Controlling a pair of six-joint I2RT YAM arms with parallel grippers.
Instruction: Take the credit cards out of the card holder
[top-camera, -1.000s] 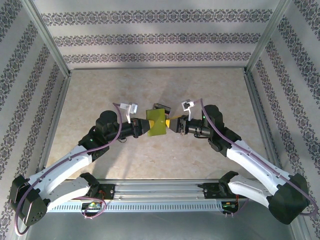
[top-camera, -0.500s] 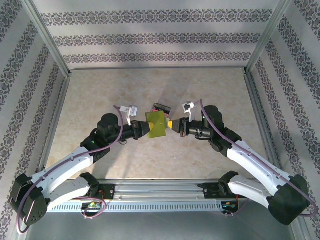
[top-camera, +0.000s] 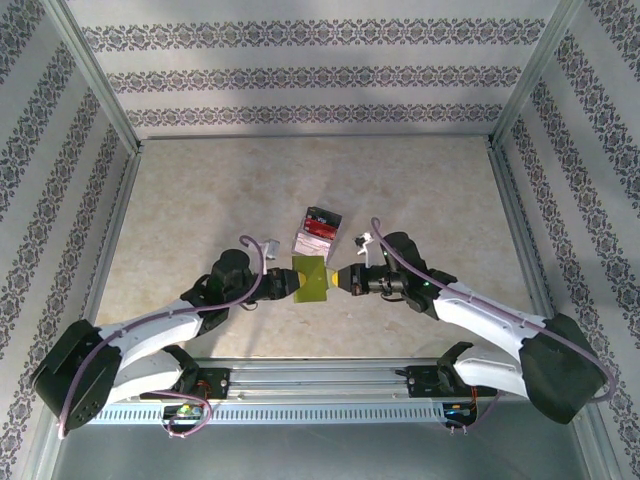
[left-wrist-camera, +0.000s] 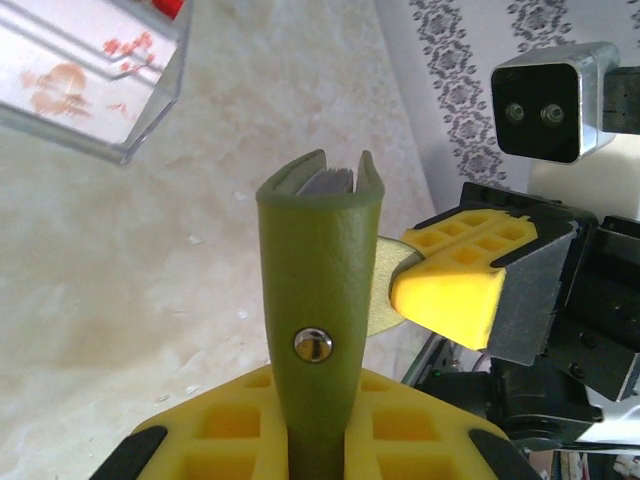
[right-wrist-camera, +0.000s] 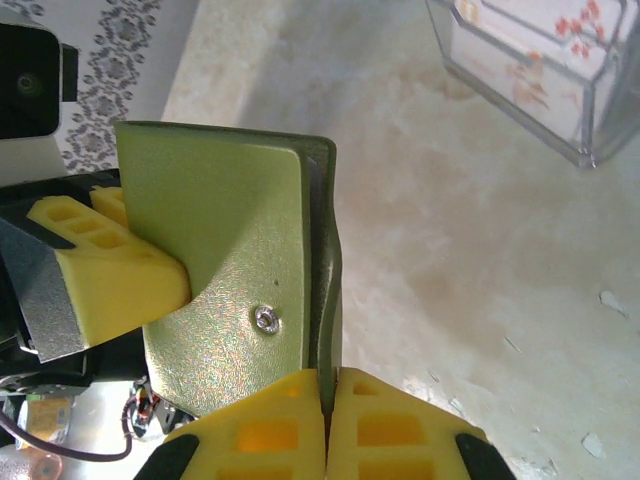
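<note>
The card holder (top-camera: 311, 278) is held just on the near side of the clear box (top-camera: 316, 230); the left gripper (top-camera: 293, 281) is clamped on its left edge; the right gripper (top-camera: 337, 280) pinches its right flap.

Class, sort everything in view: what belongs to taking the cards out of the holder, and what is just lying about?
Job: yellow-green card holder; left gripper and right gripper, both clamped on it.
Lying about: clear plastic box.
</note>
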